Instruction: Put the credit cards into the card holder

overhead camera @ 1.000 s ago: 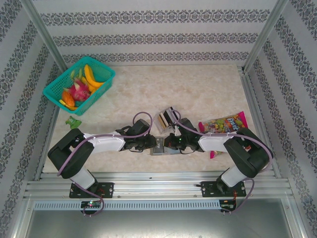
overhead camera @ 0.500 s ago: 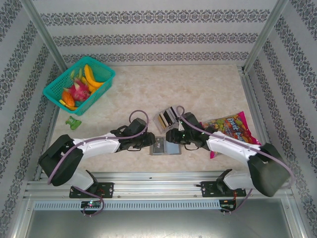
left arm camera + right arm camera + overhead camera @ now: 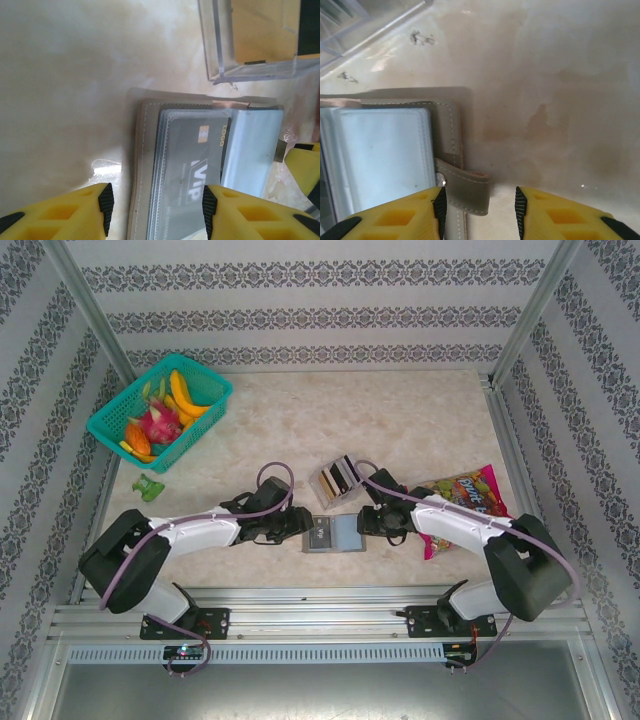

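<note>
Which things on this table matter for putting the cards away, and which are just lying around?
For the job:
- card holder, lying open
- dark VIP card, already in its sleeve
- credit cards, standing in the clear tray

Just lying about:
- green basket of fruit
- candy bag
- small green item

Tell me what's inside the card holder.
A dark VIP card lies tucked in the open card holder. Anything beneath that card is covered.

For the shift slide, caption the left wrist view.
Open left gripper above the card holder, dark VIP card in its sleeve, clear tray beyond.
</note>
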`<state>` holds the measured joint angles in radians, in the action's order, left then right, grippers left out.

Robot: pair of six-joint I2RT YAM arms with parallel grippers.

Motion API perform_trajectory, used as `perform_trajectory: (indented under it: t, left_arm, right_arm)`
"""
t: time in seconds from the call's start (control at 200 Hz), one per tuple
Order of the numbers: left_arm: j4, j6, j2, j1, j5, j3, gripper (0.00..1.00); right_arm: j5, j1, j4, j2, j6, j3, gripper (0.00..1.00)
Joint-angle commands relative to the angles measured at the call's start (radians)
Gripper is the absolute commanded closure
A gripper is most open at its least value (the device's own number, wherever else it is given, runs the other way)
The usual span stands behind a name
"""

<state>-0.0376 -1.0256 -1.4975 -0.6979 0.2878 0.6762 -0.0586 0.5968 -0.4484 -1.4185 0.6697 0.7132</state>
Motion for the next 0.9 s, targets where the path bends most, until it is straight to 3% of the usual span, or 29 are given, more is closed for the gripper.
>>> perform_trajectory:
  t: [0.0,0.13,0.31,0.46,0.719,0.899]
  left_arm:
    - [0.045,-0.03,-0.025,0.014,0.04,-0.012,0.45]
    - [0.056,-0.033,-0.052,0.017,0.063,-0.003,0.44]
    - [0.086,-0.039,-0.084,0.017,0.091,0.0,0.44]
    - [0.118,-0.044,-0.095,0.017,0.115,0.0,0.45]
    - [0.183,-0.054,-0.085,0.017,0.146,-0.004,0.48]
    - [0.208,-0.056,-0.067,0.017,0.149,-0.012,0.59]
  right_arm:
    - [-0.043,-0.014,0.039,-0.027,-0.002,-0.01,0.58]
    - [-0.068,-0.021,0.058,-0.052,-0.005,-0.016,0.63]
    - [-0.072,-0.039,0.075,-0.055,0.002,-0.045,0.84]
    - [-0.092,-0.045,0.103,-0.055,0.008,-0.069,0.96]
    - [-0.115,-0.046,0.131,-0.073,0.01,-0.073,1.0]
    - [-0.14,-0.045,0.158,-0.091,0.014,-0.077,1.0]
